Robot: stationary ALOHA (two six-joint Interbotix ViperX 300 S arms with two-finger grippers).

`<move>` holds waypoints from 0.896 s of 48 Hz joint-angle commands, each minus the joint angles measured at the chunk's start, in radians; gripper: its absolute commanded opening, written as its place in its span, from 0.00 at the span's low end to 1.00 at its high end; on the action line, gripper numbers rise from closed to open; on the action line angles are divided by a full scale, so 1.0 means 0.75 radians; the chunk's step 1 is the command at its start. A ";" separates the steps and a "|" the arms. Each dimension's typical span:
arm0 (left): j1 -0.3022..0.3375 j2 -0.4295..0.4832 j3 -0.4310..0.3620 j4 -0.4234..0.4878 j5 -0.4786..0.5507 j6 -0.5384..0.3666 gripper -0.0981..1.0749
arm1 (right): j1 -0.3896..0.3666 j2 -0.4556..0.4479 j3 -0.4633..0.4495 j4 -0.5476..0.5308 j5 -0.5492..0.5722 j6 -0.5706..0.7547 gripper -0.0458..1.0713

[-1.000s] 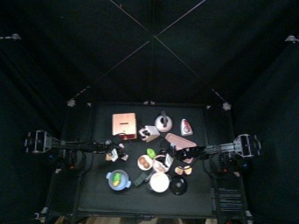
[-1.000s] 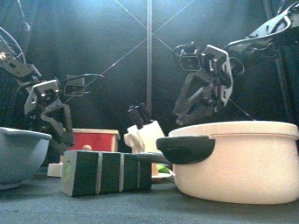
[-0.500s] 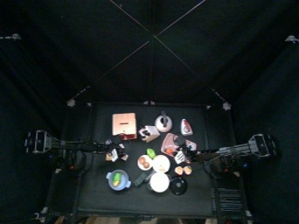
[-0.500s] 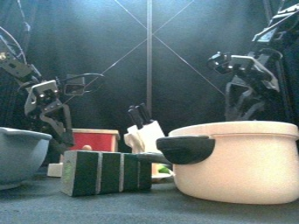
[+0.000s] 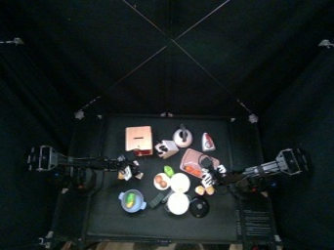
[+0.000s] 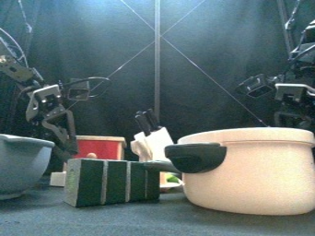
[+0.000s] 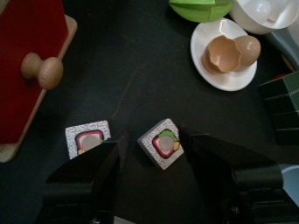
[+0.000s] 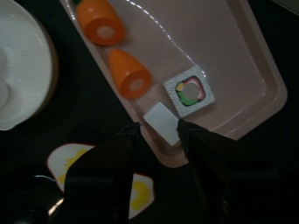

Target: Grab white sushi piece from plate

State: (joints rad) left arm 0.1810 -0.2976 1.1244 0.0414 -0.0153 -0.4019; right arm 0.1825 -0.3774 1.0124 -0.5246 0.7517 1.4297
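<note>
Black curtains enclose a small black desk [image 5: 98, 210] crowded with toy food. From above, the left arm rests at the desk's left side, and the right arm reaches in from the right toward a pink tray [image 5: 200, 159].

From the front, a large cream pot [image 6: 241, 170] fills the right foreground, with a dark green block [image 6: 112, 181] beside it and a red box [image 6: 99, 146] behind.

The left wrist camera shows the left fingers [image 7: 163, 175] spread open above two square sushi pieces [image 7: 163, 143] on the bare desk.

The right wrist camera shows the right fingers [image 8: 163, 140] open above a white sushi piece [image 8: 162, 120] at the tray's edge, beside a white roll with a green centre [image 8: 190, 90] and two carrot-like orange pieces [image 8: 129, 72].
</note>
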 commanded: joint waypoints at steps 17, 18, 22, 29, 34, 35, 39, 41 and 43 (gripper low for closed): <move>0.006 0.004 -0.031 0.004 -0.010 0.000 0.82 | -0.008 0.043 0.039 0.008 -0.104 0.002 0.74; 0.006 0.002 -0.031 0.004 -0.010 0.000 0.82 | -0.008 0.047 0.041 0.008 -0.106 0.000 0.74; 0.006 0.004 -0.031 0.004 -0.008 0.000 0.82 | -0.008 0.057 0.047 0.004 -0.108 0.000 0.74; 0.006 0.002 -0.029 0.004 -0.008 0.000 0.82 | -0.010 0.059 0.049 0.000 -0.104 0.000 0.74; 0.008 0.004 -0.027 0.004 -0.010 0.000 0.82 | -0.008 0.047 0.039 -0.002 -0.098 -0.002 0.74; 0.006 0.004 -0.027 0.004 -0.008 0.000 0.82 | -0.008 0.043 0.039 -0.004 -0.096 -0.002 0.74; 0.008 0.004 -0.027 0.004 -0.008 0.000 0.82 | -0.006 0.029 0.029 -0.025 -0.074 -0.002 0.74; 0.010 0.002 -0.027 0.004 -0.010 0.000 0.82 | -0.008 0.020 0.022 -0.039 -0.061 -0.002 0.74; 0.010 0.004 -0.027 0.004 -0.010 0.000 0.82 | -0.006 0.008 0.016 -0.051 -0.049 -0.002 0.74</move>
State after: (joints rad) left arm 0.1841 -0.2945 1.1244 0.0414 -0.0153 -0.4019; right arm 0.1764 -0.3513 1.0385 -0.5476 0.6964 1.4266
